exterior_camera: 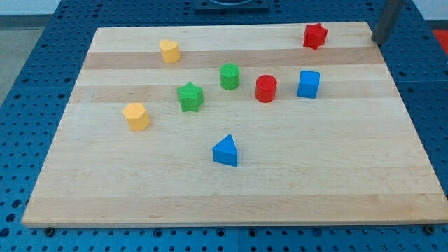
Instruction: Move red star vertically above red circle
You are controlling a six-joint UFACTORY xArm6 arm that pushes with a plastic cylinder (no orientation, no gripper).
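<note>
The red star [315, 35] lies near the top right of the wooden board [231, 189]. The red circle [266, 89] stands lower and to the left of it, near the board's middle. My rod comes in at the view's top right corner, and my tip [379, 41] is just off the board's top right corner, to the right of the red star and apart from it.
A blue cube [309, 84] stands right of the red circle. A green circle [229, 76] and a green star [190, 96] lie to its left. A yellow heart [169, 50], a yellow hexagon [136, 116] and a blue triangle [226, 151] lie further off.
</note>
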